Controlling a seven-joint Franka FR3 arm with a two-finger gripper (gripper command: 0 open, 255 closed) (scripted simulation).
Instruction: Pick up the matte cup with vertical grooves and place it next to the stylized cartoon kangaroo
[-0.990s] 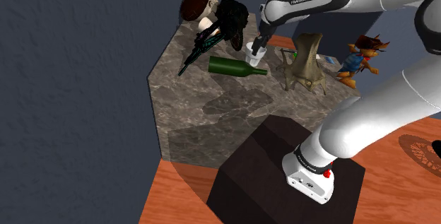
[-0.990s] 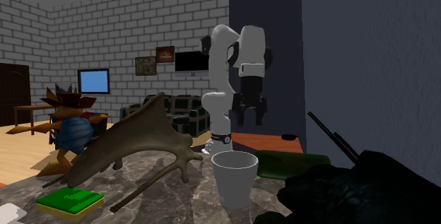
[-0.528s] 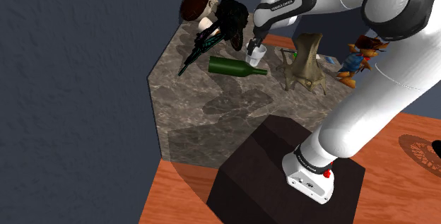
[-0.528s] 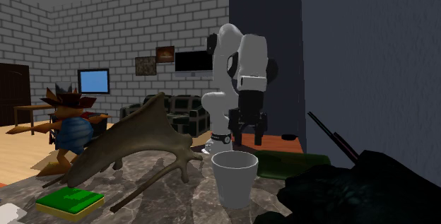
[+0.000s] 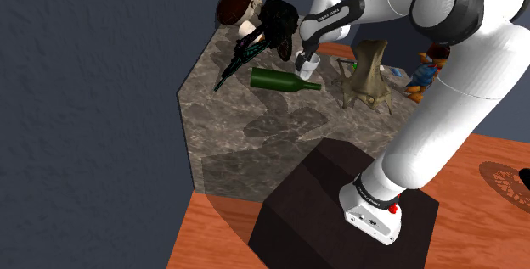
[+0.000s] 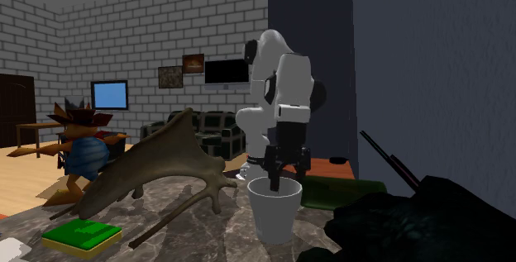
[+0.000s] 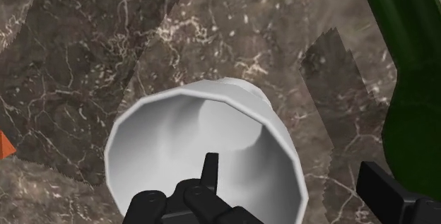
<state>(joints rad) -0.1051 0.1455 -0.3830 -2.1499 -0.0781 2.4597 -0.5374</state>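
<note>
A plain white cup [image 5: 309,69] [image 6: 274,212] [image 7: 177,127] stands upright on the marble table [image 5: 255,131], between a green bottle and a brown antler-like piece. My black gripper [image 5: 303,55] [image 6: 284,178] [image 7: 293,179] is open and down at the cup's rim. One finger [image 7: 210,172] hangs inside the cup and the other stands outside its wall, next to the bottle. Neither finger presses the wall. The cartoon kangaroo [image 5: 427,70] [image 6: 80,149], orange with a blue body, stands at the table's far side beyond the brown antler-like piece.
A dark green bottle [image 5: 284,81] [image 6: 341,192] [image 7: 413,81] lies close beside the cup. The antler-like piece [image 5: 367,76] [image 6: 157,168] stands between cup and kangaroo. A black spiky object [image 5: 273,23] [image 6: 413,219] and a green and yellow sponge are near.
The gripper has come down from above the cup to its rim, still open. One finger now reaches inside the cup. The cup has not moved.
</note>
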